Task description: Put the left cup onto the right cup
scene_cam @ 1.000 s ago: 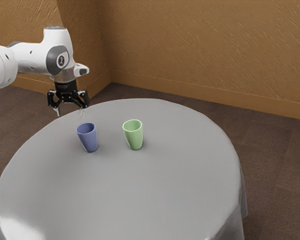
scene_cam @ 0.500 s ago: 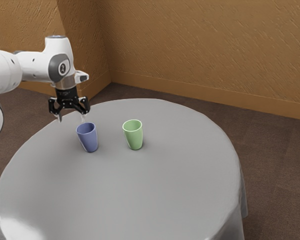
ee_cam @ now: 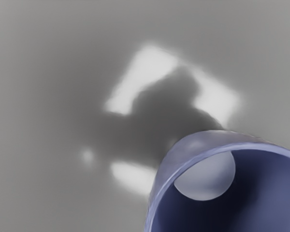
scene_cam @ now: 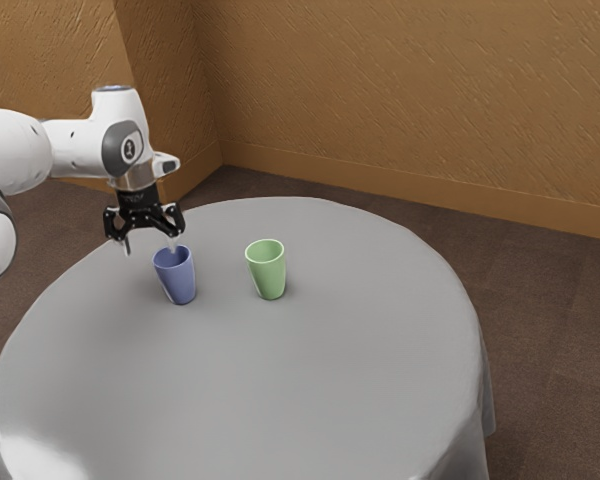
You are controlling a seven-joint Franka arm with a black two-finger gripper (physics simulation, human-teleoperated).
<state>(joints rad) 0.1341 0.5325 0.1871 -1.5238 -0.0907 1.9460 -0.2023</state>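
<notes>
Lower now, the pincer (scene_cam: 149, 242) hangs spread apart over the blue cup (scene_cam: 175, 276). It should straddle one rim wall squarely before clamping.

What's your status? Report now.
Open jaws low over blue cup, not gripped. Upright green cup stands apart. Nothing between the cups.

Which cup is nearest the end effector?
The blue plastic cup: the end effector hangs open just above its rim, while the green plastic cup stands apart toward the exterior view's right.
</notes>
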